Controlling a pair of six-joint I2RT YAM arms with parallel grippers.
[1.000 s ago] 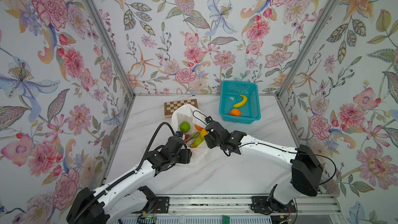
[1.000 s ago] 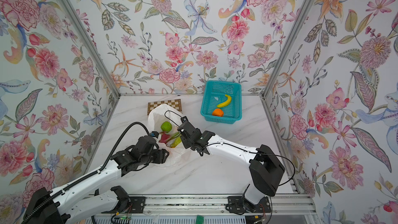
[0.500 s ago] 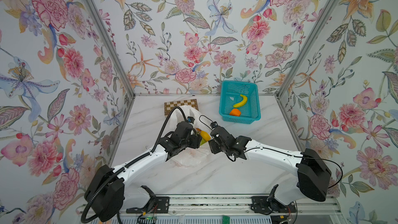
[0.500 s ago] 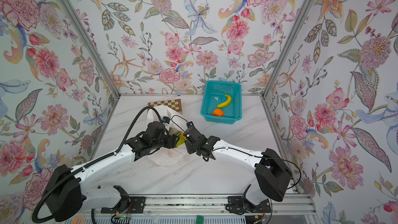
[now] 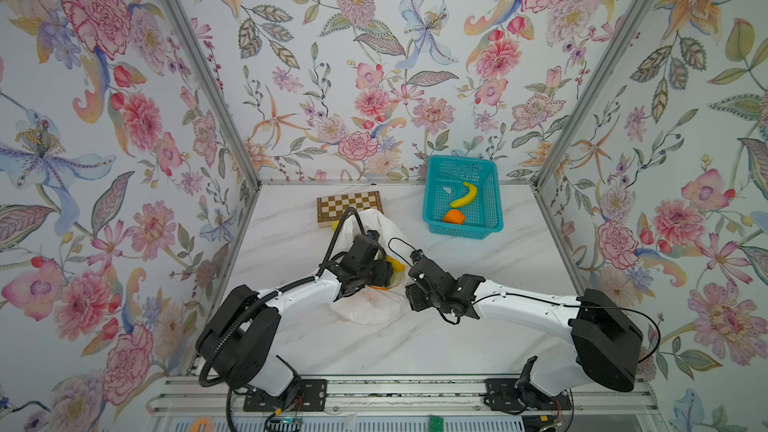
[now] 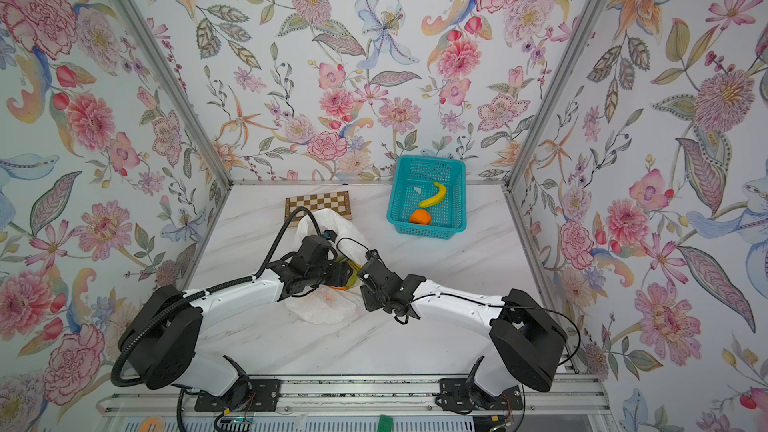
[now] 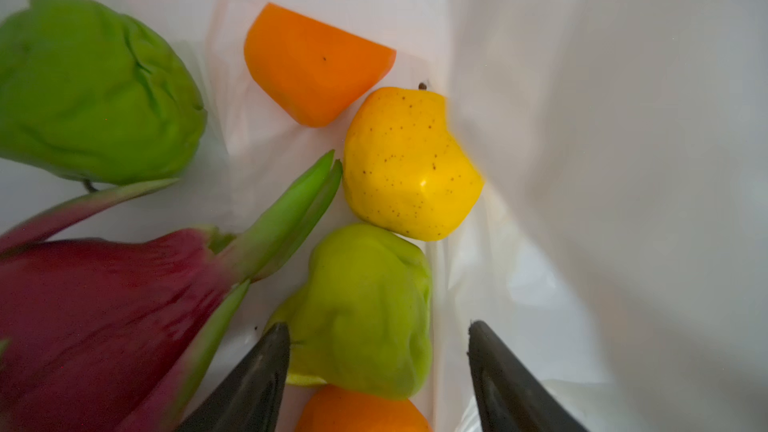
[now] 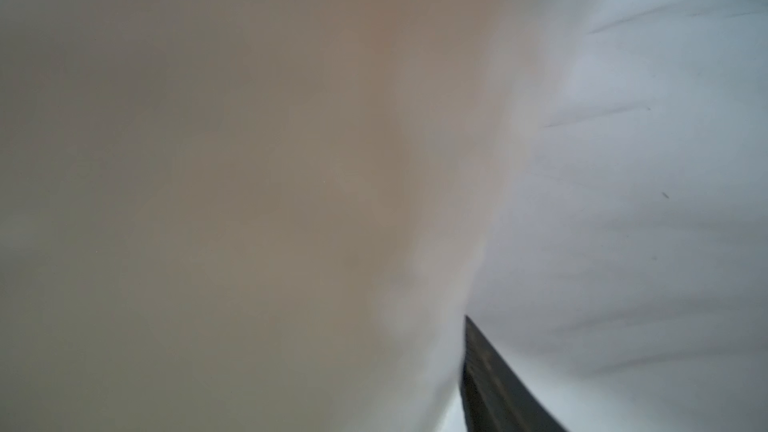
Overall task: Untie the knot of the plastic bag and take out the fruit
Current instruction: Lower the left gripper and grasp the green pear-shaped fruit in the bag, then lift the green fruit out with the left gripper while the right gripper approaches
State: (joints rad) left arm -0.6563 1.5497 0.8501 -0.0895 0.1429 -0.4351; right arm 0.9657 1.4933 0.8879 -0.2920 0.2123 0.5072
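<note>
The left gripper (image 7: 376, 326) is held apart inside the plastic bag (image 5: 365, 309), one finger set either side of a green fruit (image 7: 361, 309). The right gripper (image 5: 411, 288), pressed against the bag's outside, is held partly apart. A yellow apple (image 7: 409, 164) and a dragon fruit (image 7: 104, 326) are lain beside the green fruit in the bag.

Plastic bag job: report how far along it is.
Done: the plastic bag is open, and one orange lies in the teal basket. In hand: the left gripper, open, straddles a green fruit inside the bag. Left: that fruit, the dragon fruit, yellow apple, a second green fruit and two orange pieces are all inside.
</note>
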